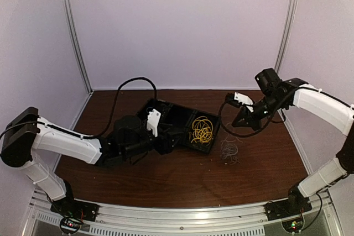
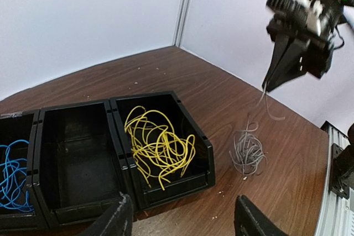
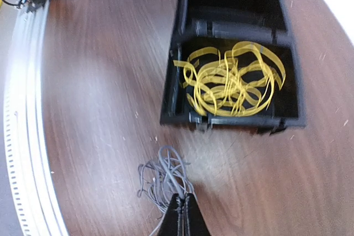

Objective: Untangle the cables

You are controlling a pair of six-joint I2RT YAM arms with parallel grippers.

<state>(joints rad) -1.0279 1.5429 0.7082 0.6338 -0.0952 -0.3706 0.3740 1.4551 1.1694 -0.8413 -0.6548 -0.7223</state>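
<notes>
While the right end effector [image 2: 270, 84], fingers clamped together on a single grey strand [image 2: 269, 103], hangs above the grey cables [image 2: 248, 153] lying on the table [image 2: 182, 75], that strand may slip out, or snag and lift the whole knot. On the left end effector [image 2: 182, 219], fingers stand apart, empty. Sorted yellow cables [image 2: 157, 145] and blue cables [image 2: 14, 172] lie in black bins [image 2: 72, 106]. Dark wood-grain table; pale walls [image 1: 182, 26].

Dim, soft; rt wrist motion-blurred
</notes>
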